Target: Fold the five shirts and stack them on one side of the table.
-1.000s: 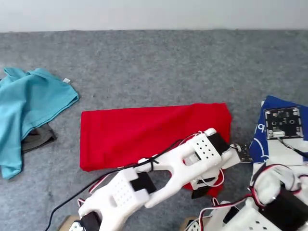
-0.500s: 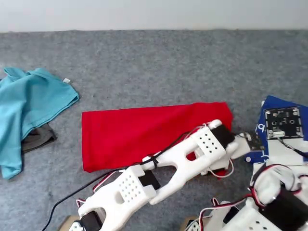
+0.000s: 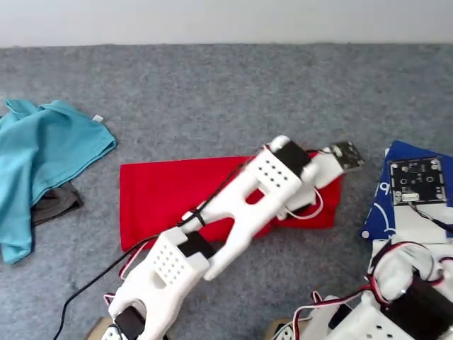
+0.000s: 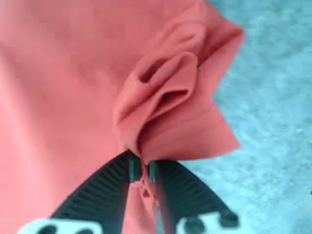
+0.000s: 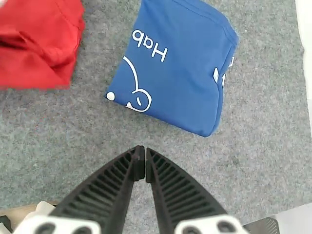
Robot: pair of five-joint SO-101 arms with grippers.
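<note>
The red shirt [image 3: 170, 202] lies as a long folded band across the middle of the grey counter [image 3: 248, 92], one long edge toward the far side and its right end tucked under the wrist of the left arm [image 3: 233, 205], which stretches diagonally over it from the near edge. In the left wrist view the left tool [image 4: 141, 171] is pinching the red cloth: its two dark ribbed fingers are pressed together on a thin ridge of fabric, and beyond the tips the shirt puckers into several soft, rounded folds, with a loose corner hanging over bare counter. The blue shirt [image 5: 178, 68] sits folded into a neat rectangle with white print on top, at the right side of the counter, near the red shirt's end but apart from it, a strip of grey showing between them. The right tool [image 5: 141, 161] hangs over bare counter just beside the blue shirt, its fingers pressed together with nothing between them. At the left edge the teal shirt [image 3: 42, 152] lies crumpled and unfolded, well apart from the red one, and a dark grey garment [image 3: 58, 203] pokes out from beneath its near side.
</note>
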